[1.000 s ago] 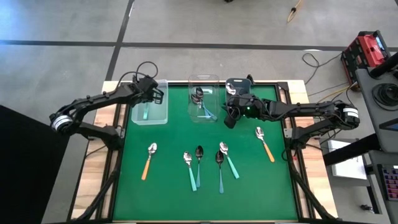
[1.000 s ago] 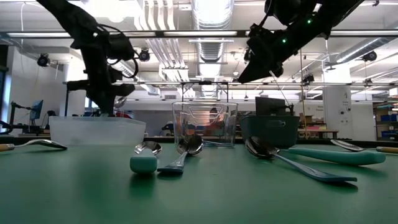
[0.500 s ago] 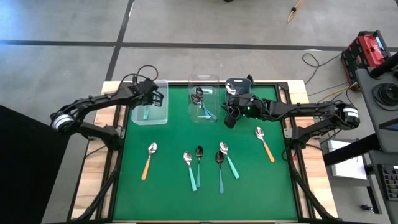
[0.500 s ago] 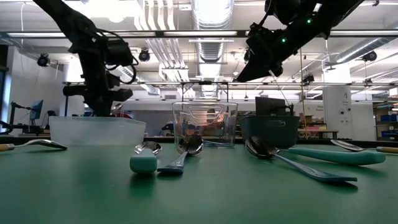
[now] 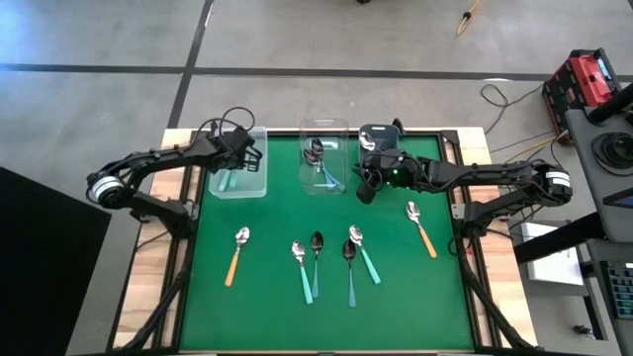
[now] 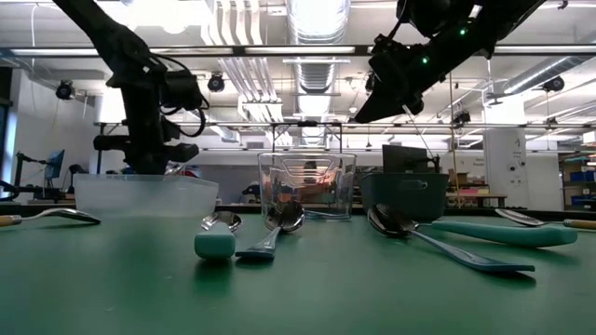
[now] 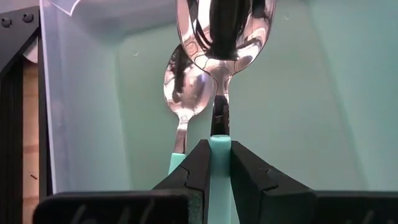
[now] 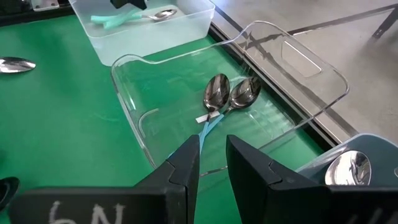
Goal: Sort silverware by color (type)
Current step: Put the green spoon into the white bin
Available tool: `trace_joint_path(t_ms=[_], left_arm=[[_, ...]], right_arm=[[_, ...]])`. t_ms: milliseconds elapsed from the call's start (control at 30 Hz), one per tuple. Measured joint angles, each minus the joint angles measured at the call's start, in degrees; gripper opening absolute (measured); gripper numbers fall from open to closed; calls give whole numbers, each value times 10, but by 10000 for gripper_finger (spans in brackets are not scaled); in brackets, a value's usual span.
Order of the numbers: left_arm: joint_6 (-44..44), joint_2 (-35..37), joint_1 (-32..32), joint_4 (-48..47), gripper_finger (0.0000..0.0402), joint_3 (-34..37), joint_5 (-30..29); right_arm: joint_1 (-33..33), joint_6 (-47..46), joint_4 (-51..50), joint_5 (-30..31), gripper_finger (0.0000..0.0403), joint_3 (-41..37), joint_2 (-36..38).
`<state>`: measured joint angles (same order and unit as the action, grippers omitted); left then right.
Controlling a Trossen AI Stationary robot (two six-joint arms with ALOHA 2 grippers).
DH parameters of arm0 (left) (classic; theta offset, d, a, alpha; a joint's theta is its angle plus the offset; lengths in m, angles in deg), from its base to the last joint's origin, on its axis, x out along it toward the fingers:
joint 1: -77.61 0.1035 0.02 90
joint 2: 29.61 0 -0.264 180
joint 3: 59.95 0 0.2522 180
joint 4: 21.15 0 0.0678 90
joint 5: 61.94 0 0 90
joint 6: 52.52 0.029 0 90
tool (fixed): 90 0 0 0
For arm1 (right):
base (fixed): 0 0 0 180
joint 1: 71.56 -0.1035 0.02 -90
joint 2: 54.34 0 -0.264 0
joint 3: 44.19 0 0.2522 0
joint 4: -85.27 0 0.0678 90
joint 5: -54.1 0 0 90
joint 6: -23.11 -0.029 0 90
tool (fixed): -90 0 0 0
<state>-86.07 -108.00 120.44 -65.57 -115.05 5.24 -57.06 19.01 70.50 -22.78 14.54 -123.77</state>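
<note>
My left gripper [image 5: 231,164] hangs over the left clear bin [image 5: 255,184], shut on a mint-handled spoon [image 7: 224,37] whose bowl sticks out past the fingertips. Another mint-handled spoon [image 7: 185,96] lies on that bin's floor. The middle clear bin [image 5: 324,127] holds two blue-teal spoons [image 8: 224,96]. My right gripper [image 8: 212,155] hovers over the mat by the grey bin [image 5: 380,133], nearly shut, with nothing between its fingers. Several spoons lie on the green mat: two with orange handles [image 5: 235,255] [image 5: 421,228] and several with teal handles [image 5: 348,267]. My left gripper pinches the spoon's mint handle [image 7: 219,144] between its two fingers, close to where the metal neck begins. The fingers slant down from above and cross the handle. The spoon points out past the fingertips, inside the bin; whether it touches the floor, I cannot tell.
The three bins stand in a row along the mat's far edge [image 5: 326,133]. The loose spoons lie in a band across the mat's middle; the near edge of the mat [image 5: 326,326] holds nothing. Wooden strips [image 5: 153,267] and black frame rails border the mat.
My left gripper has sunk toward the left clear bin with the mint-handled spoon and has tipped a little more downward. It has stayed shut on the spoon.
</note>
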Motion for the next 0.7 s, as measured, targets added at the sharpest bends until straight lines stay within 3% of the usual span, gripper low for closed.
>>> trace_joint_path(t_ms=[167,700], left_arm=[[18,0,0,-3,22,-1,26],[58,-2,1,-3,24,-1,30]], right_arm=[[0,0,0,0,70,0,0],[0,0,0,0,70,0,0]])
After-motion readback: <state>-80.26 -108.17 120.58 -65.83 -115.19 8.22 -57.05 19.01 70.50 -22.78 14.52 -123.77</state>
